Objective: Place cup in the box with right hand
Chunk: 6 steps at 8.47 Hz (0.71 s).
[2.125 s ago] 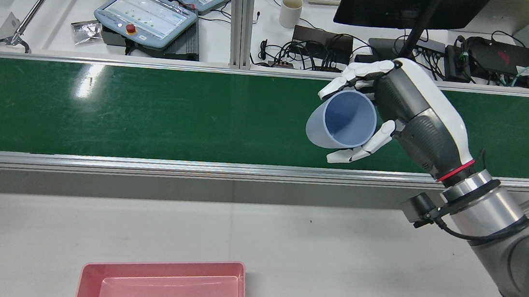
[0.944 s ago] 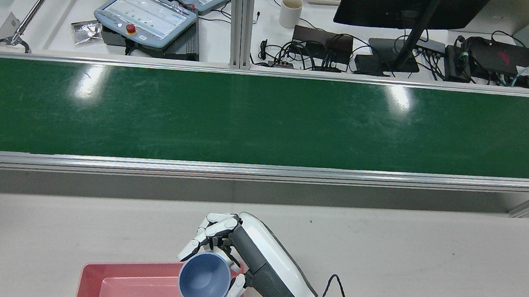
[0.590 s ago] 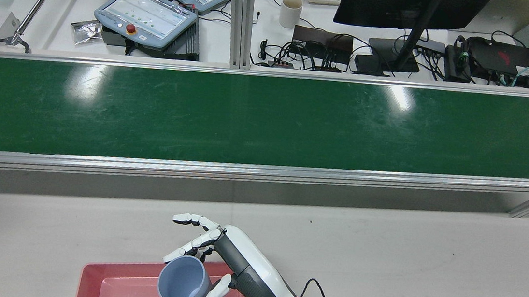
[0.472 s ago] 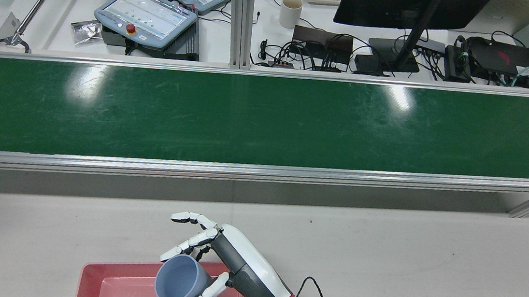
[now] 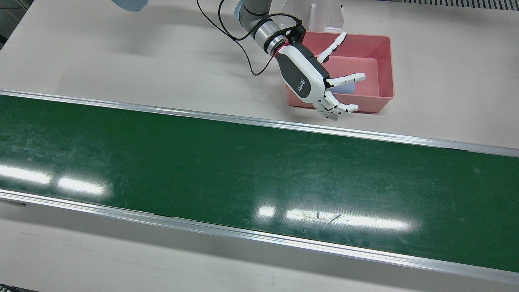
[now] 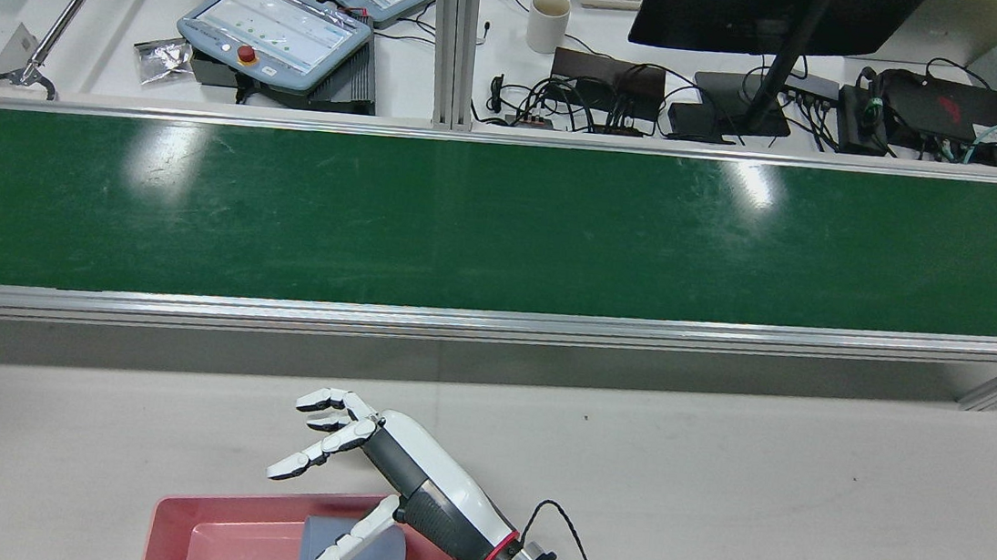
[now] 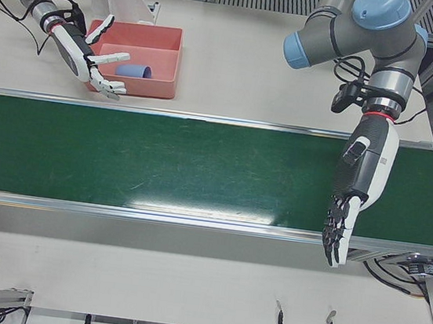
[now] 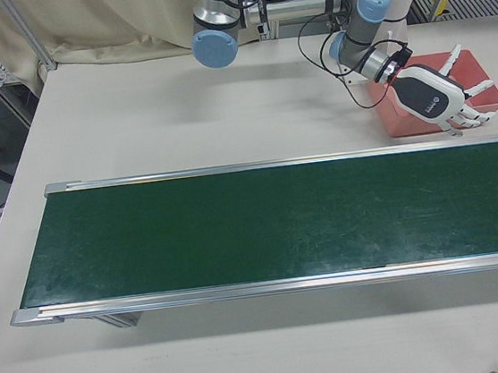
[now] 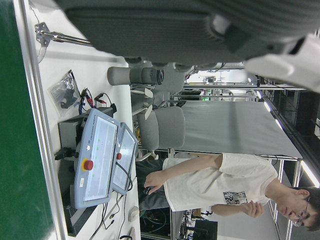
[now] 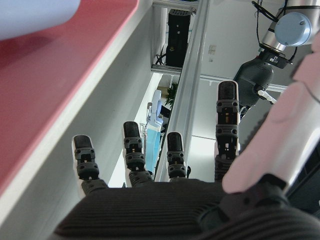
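The right hand [image 5: 310, 79] hangs over the belt-side wall of the pink box [image 5: 385, 65], its fingers [image 5: 346, 78] spread wide apart and holding nothing. In the front view the palm sits above the box's corner nearest the arm, with one finger reaching back over the far rim and the others fanned out past the near wall toward the green conveyor belt [image 5: 243, 174]. The blue cup [image 5: 344, 87] lies on its side on the floor of the box, just below and beside the outstretched fingers, apart from them. In the rear view the same cup [image 6: 353, 554] shows under one extended finger, resting inside the box [image 6: 173, 523], while the right hand [image 6: 393, 471] tilts up and away from it. The left-front view shows the cup [image 7: 135, 71] lying lengthwise in the box [image 7: 168, 41] next to the right hand [image 7: 83, 55]. The right hand view shows a pale blue curve of the cup [image 10: 35, 15] at the upper corner above the red wall of the box [image 10: 60, 85], the fingertips [image 10: 227, 105] pointing clear of both.

The left hand [image 7: 360, 184] hangs well apart from the right one, on the other half of the table, reaching out nearly level over the near edge of the belt with its fingers straight, slightly apart and empty.
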{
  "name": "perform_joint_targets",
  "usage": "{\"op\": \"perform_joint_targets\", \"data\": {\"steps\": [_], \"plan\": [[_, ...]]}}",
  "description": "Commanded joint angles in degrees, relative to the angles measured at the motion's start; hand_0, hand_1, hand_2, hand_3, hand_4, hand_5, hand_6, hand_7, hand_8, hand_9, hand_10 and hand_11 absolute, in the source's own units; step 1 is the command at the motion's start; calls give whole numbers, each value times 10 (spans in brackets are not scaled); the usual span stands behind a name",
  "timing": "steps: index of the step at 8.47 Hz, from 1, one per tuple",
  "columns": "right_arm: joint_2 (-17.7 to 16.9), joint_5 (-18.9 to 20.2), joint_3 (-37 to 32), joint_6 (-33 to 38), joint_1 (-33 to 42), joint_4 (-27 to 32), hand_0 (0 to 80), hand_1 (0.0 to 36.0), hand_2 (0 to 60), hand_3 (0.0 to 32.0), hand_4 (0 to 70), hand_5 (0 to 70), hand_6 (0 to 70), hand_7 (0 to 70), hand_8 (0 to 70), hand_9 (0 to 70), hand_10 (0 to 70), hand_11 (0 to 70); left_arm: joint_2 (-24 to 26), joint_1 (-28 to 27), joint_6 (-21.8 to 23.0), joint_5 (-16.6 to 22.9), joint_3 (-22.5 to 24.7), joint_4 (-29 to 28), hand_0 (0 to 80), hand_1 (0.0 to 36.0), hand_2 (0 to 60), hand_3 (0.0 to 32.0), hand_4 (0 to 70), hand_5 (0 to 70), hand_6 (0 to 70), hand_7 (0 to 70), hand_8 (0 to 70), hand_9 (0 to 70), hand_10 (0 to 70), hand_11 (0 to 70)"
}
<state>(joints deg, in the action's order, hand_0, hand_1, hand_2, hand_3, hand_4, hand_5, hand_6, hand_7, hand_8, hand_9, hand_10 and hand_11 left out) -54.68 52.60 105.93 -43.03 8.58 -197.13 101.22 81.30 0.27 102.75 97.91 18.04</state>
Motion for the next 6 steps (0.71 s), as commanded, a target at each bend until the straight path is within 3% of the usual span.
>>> {"op": "perform_joint_targets", "data": {"steps": [1, 2, 3, 4, 5, 6], "plan": [[1, 6, 69, 1, 19, -4, 507, 5, 0, 320, 482, 61, 50, 397, 226, 244, 154, 221, 0, 0, 0, 0, 0, -1, 0, 0, 0, 0, 0, 0, 0, 0, 0, 0, 0, 0], [-12, 7, 113, -1, 38, -10, 543, 40, 0, 320, 591, 70, 58, 423, 237, 260, 166, 239, 0, 0, 0, 0, 0, -1, 0, 0, 0, 0, 0, 0, 0, 0, 0, 0, 0, 0], [-46, 7, 170, -2, 60, -25, 578, 73, 0, 320, 654, 77, 66, 450, 243, 273, 174, 253, 0, 0, 1, 0, 0, -1, 0, 0, 0, 0, 0, 0, 0, 0, 0, 0, 0, 0], [-63, 38, 214, -1, 102, -67, 651, 127, 0, 272, 700, 92, 81, 486, 250, 290, 186, 276, -1, 0, 0, 0, 1, -1, 0, 0, 0, 0, 0, 0, 0, 0, 0, 0, 0, 0], [-64, 126, 233, 22, 181, -129, 755, 158, 0, 256, 700, 100, 87, 501, 253, 298, 188, 281, -1, 0, 0, 0, 0, -1, 0, 0, 0, 0, 0, 0, 0, 0, 0, 0, 0, 0], [-111, 214, 238, 137, 254, -173, 800, 195, 0, 238, 700, 112, 95, 520, 258, 306, 194, 292, -1, 0, 0, 0, 0, -1, 0, 0, 0, 0, 0, 0, 0, 0, 0, 0, 0, 0]]}}
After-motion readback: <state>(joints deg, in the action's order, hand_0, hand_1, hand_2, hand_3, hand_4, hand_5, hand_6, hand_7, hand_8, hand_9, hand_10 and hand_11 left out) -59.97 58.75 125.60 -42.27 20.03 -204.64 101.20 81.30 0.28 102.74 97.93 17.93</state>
